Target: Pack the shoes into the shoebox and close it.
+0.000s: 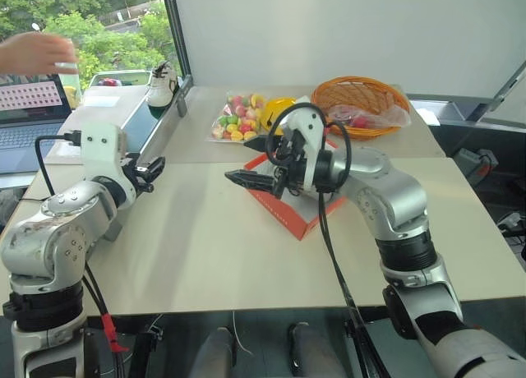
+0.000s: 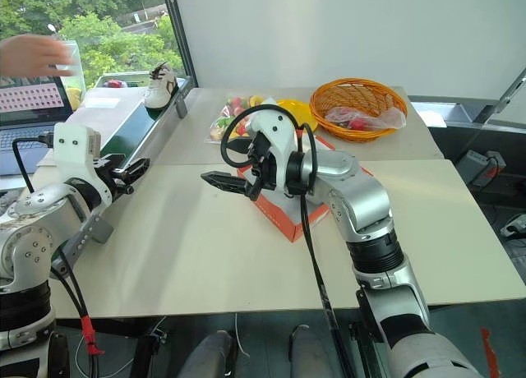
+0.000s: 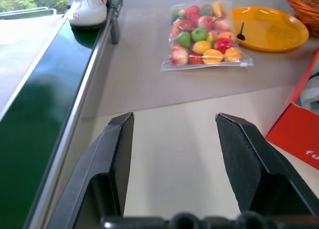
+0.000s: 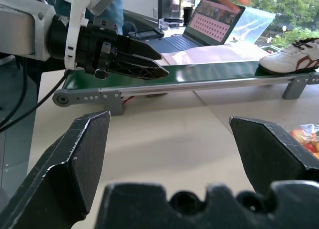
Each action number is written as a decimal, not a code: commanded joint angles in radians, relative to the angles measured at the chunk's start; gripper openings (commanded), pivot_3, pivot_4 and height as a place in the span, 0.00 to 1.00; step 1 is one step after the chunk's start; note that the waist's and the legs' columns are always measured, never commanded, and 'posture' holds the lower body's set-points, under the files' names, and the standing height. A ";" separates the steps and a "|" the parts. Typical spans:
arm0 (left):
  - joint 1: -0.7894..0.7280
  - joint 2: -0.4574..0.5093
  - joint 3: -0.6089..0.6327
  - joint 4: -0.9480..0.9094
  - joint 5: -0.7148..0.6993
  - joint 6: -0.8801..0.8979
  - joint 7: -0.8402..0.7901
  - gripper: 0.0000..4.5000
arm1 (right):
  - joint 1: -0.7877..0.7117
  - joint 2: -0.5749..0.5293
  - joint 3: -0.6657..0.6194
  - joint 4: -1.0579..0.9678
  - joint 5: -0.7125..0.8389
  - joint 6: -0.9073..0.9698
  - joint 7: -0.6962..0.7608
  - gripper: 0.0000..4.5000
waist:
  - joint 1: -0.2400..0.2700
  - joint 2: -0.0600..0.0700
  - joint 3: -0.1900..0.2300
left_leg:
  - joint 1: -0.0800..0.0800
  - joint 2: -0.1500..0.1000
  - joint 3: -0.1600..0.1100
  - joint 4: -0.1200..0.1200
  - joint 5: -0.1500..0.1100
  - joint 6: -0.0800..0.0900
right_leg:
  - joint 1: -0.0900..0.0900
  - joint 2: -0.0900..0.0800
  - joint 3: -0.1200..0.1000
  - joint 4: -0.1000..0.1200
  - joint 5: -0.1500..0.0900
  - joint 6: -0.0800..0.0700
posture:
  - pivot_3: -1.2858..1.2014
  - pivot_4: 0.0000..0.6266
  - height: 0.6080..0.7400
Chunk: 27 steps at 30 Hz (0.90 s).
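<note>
One white shoe (image 1: 162, 84) with dark laces (image 3: 88, 7) stands on a green conveyor belt (image 1: 144, 123) at the far left, also seen ahead of my left gripper. The orange-red shoebox (image 1: 288, 209) lies mid-table, largely covered by my right arm. My right gripper (image 1: 249, 163) hovers left of the box, pointing toward the belt, open with nothing between its fingers (image 4: 75, 154). My left gripper (image 1: 154, 172) sits beside the belt's near end, open and empty, its fingertips (image 3: 119, 139) over bare table. The two grippers are apart.
A bag of toy fruit (image 1: 237, 119), a yellow plate (image 1: 277, 107) and a round wicker basket (image 1: 359, 104) sit behind the box. A laptop (image 1: 29, 107) stands left of the belt, with a person's hand (image 1: 37, 53) above it.
</note>
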 commanded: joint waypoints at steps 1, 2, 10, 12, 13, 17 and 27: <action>-0.008 0.040 0.041 0.021 0.050 -0.059 -0.023 0.62 | -0.023 0.010 0.006 0.014 -0.030 -0.054 -0.023 0.99 | 0.000 0.000 0.000 | 0.000 0.000 0.000 0.000 0.000 0.000 | 0.000 0.000 0.000 0.000 0.000 0.000 | 0.52 0.24 1.00; -0.006 0.047 0.045 0.034 0.059 -0.068 -0.030 0.62 | -0.024 0.016 0.006 0.016 -0.030 -0.055 -0.028 0.99 | 0.000 0.000 0.000 | 0.000 0.000 0.000 0.000 0.000 0.000 | 0.000 0.000 0.000 0.000 0.000 0.000 | 0.52 0.24 1.00; -0.015 0.114 0.106 0.289 0.118 -0.221 -0.149 0.99 | -0.012 0.072 0.013 -0.009 -0.011 -0.030 -0.042 1.00 | -0.003 0.000 0.000 | 0.000 0.001 0.000 -0.001 0.000 0.000 | -0.001 0.001 0.000 0.001 0.000 -0.001 | 0.52 0.24 1.00; -0.010 0.123 0.113 0.337 0.131 -0.246 -0.166 0.99 | -0.010 0.072 0.019 -0.007 -0.016 -0.025 -0.042 1.00 | -0.001 0.000 0.000 | 0.000 0.001 0.000 -0.001 0.000 0.000 | -0.001 0.001 0.000 0.000 0.000 -0.001 | 0.52 0.24 1.00; -0.006 0.130 0.111 0.358 0.139 -0.260 -0.178 0.99 | -0.010 0.072 0.022 -0.004 -0.020 -0.025 -0.042 1.00 | 0.000 0.000 0.000 | 0.000 0.001 0.000 -0.001 0.000 0.000 | -0.001 0.000 0.000 0.000 0.000 -0.001 | 0.52 0.24 1.00; -0.031 0.178 0.143 0.543 0.156 -0.343 -0.248 0.99 | -0.006 0.078 0.042 0.002 -0.029 -0.023 -0.048 1.00 | 0.000 0.000 0.000 | 0.000 0.001 0.000 -0.001 0.000 0.000 | -0.001 0.000 0.000 0.000 0.000 -0.001 | 0.52 0.24 1.00; -0.149 0.264 0.086 0.901 0.211 -0.501 -0.443 0.99 | 0.055 0.065 0.080 -0.071 -0.003 0.026 -0.033 1.00 | -0.002 -0.001 0.000 | 0.000 0.001 0.000 -0.001 0.000 0.000 | -0.002 0.001 -0.001 0.001 0.001 -0.001 | 0.52 0.24 1.00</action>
